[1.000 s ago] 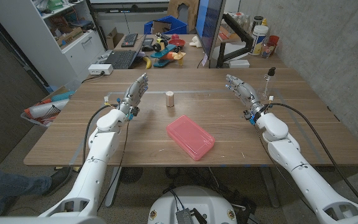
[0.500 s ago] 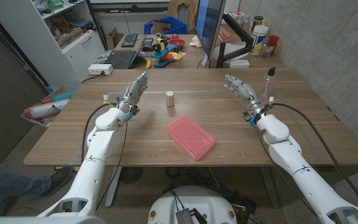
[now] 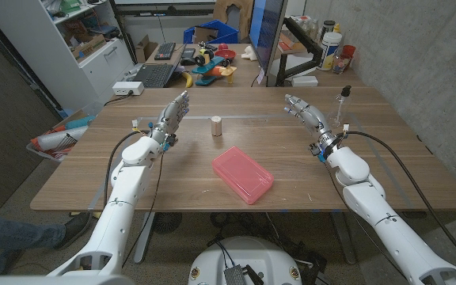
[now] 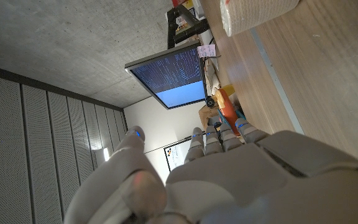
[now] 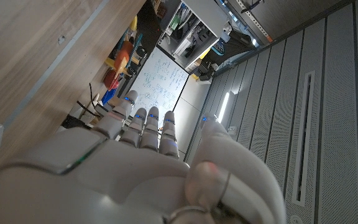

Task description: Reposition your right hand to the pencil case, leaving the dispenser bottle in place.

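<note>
**Clerk:** Item one, the pencil case?

**Checker:** Pencil case (image 3: 242,176), pink, closed, lay flat and skewed on the wooden table (image 3: 386,170), toward the near edge and roughly midway between the two arms. Nothing touched it.

**Clerk:** Right hand?

**Checker:** Right hand (image 3: 305,114) was raised over the table's right half, well apart from the case, fingers extended and a little spread, holding nothing. The right wrist view showed the same hand (image 5: 135,168) from behind, fingers (image 5: 151,127) straight and side by side, thumb set apart.

**Clerk:** Dispenser bottle?

**Checker:** Dispenser bottle (image 3: 343,103), small, clear, with a dark pump top, stood upright near the table's far right, just beyond the right hand. Not in contact with it.

**Clerk:** Left hand?

**Checker:** Left hand (image 3: 172,115) was raised over the left half, fingers straight and slightly apart, empty. Left wrist view gave its palm side, fingers outstretched.

**Clerk:** Other items?

**Checker:** One short wooden cylinder (image 3: 216,126), upright, beyond the case. One small white object (image 3: 135,125) near the left hand; too small to identify. Behind the table: a monitor (image 3: 267,36) and a keyboard (image 3: 153,74).
</note>
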Controlling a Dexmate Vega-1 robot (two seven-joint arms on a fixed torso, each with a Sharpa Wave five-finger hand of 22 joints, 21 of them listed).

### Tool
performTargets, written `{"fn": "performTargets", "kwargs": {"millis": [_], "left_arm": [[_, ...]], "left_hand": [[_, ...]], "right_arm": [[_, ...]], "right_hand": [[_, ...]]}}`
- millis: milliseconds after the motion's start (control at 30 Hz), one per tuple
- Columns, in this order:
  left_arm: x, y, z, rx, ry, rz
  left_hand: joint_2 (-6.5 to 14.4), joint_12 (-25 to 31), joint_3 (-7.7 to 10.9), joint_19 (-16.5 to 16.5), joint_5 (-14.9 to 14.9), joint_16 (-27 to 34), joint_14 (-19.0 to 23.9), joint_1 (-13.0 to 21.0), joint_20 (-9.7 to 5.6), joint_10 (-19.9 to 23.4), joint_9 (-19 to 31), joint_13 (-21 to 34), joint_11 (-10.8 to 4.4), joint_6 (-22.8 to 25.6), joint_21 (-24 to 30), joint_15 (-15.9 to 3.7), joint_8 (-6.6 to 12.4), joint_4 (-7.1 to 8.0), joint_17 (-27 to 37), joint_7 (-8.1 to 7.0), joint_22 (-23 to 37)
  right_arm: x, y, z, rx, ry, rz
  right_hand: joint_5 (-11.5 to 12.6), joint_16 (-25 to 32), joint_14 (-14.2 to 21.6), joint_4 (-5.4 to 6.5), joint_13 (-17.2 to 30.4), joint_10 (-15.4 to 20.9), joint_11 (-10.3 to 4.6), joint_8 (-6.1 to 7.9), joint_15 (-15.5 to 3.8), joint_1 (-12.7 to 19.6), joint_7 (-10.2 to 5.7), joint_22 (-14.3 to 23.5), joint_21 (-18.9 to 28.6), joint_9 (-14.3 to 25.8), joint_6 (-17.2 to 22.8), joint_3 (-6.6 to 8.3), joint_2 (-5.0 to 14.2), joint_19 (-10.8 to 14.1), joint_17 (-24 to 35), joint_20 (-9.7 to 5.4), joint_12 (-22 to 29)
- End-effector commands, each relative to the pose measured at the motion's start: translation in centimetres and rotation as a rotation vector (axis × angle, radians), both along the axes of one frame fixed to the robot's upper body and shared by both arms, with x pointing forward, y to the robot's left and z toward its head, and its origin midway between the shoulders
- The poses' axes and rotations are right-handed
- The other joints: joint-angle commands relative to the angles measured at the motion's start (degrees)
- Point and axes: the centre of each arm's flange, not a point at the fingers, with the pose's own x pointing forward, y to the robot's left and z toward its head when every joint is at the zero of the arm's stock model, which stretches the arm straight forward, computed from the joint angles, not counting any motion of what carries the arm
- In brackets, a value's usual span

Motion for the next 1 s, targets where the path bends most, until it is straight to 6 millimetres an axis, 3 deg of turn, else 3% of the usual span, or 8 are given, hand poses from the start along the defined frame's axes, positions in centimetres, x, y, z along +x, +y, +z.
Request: {"fn": "performTargets", "kwargs": {"millis": [33, 1000], "left_arm": [[-0.2, 0.0, 0.0, 0.000, 0.000, 0.006], [0.1, -0.3, -0.3, 0.024, 0.020, -0.004]], "left_hand": [[0.49, 0.55, 0.07, -0.29, -0.23, 0.25, -0.11, 0.10, 0.26, 0.40, 0.16, 0.20, 0.07, 0.21, 0.23, 0.43, 0.32, -0.36, 0.29, 0.22, 0.18], [0.77, 0.53, 0.03, -0.54, -0.31, 0.10, -0.70, 0.12, 0.38, 0.37, 0.17, 0.20, 0.17, 0.54, 0.22, 0.36, 0.37, -0.67, 0.30, 0.24, 0.19]], "right_arm": [[-1.0, 0.5, -0.1, -0.017, -0.035, 0.024], [-2.8, 2.4, -0.1, -0.096, -0.095, 0.062]], "right_hand": [[0.33, 0.22, 0.26, -0.09, 0.09, 0.42, -0.05, 0.41, 0.10, -0.17, 0.17, 0.21, 0.08, 0.33, 0.69, -0.06, -0.11, 0.03, 0.00, 0.41, 0.17], [0.38, 0.06, 0.24, -0.36, 0.13, 0.65, 0.23, 0.41, 0.13, -0.19, 0.29, 0.22, 0.05, 0.36, 1.23, -0.28, -0.19, -0.05, -0.12, 0.60, 0.16]]}}
